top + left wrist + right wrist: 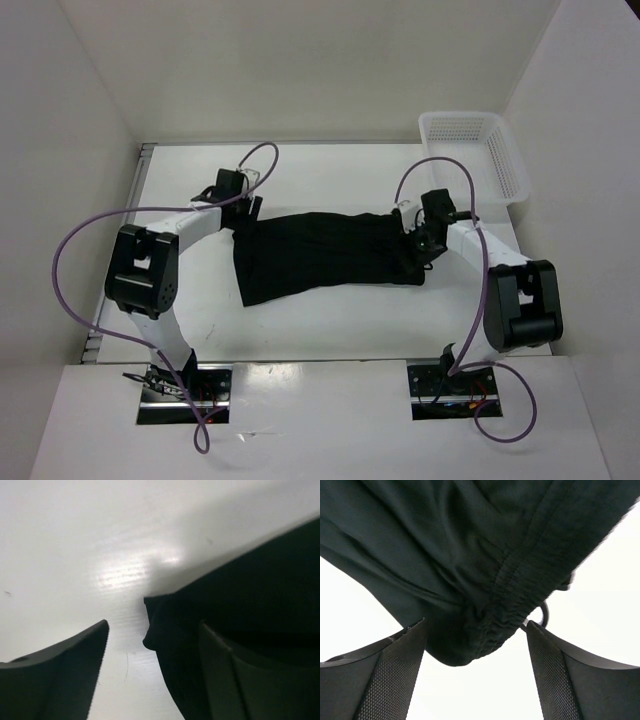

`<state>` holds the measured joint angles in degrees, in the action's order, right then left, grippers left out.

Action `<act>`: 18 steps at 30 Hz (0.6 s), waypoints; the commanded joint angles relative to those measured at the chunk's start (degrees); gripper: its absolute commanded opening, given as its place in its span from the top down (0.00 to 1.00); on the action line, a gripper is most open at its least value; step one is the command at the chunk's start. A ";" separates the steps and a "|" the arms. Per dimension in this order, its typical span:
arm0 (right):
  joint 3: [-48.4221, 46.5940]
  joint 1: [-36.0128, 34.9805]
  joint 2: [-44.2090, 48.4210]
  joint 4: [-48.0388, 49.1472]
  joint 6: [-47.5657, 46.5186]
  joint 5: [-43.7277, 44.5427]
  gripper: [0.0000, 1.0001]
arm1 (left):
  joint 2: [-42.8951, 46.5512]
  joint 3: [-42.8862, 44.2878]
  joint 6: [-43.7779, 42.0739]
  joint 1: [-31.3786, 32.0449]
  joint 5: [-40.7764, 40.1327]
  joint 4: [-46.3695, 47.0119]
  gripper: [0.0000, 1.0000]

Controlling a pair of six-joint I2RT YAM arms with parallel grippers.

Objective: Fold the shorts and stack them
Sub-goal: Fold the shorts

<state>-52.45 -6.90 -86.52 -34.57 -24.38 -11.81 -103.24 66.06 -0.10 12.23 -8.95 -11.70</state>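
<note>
The black shorts (pixel 325 255) lie spread across the middle of the white table, stretched left to right. My left gripper (pixel 243 212) is open at their far left corner; in the left wrist view a fabric corner (pixel 165 625) lies between the spread fingers (pixel 70 670). My right gripper (pixel 415 240) is open at their right end; in the right wrist view the gathered elastic waistband (pixel 495 625) with a drawstring loop (pixel 544 615) lies between the open fingers (pixel 385 675).
A white plastic mesh basket (pixel 472 150) stands at the far right corner of the table (pixel 330 170). White walls enclose the table on the left, back and right. Purple cables loop from both arms.
</note>
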 commanded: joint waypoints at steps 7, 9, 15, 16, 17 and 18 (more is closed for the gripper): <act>-15.31 1.01 2.60 2.92 4.59 -6.05 0.14 | 15.52 2.06 0.10 9.55 6.70 -10.68 0.22; -17.85 1.01 -4.68 5.64 7.94 -3.05 0.17 | 17.45 -1.61 0.10 12.02 9.99 -15.88 0.27; -24.36 -0.75 -17.43 11.53 9.18 8.82 0.38 | 18.08 -8.92 0.10 14.93 16.77 -22.40 0.35; -24.98 -1.27 -18.32 11.54 8.39 9.35 0.48 | 18.08 -9.89 0.10 14.93 16.77 -22.40 0.35; -26.03 -1.28 -19.12 11.54 8.39 10.14 0.55 | 16.77 -11.73 0.10 14.93 16.77 -22.40 0.35; -26.04 -1.28 -20.43 11.54 8.39 10.14 0.61 | 16.15 -12.62 0.10 14.93 15.99 -22.40 0.35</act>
<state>-73.87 -7.09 -106.45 -26.22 -16.49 -6.22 -85.76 55.44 0.16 27.40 4.86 -30.85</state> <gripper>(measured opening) 0.417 0.654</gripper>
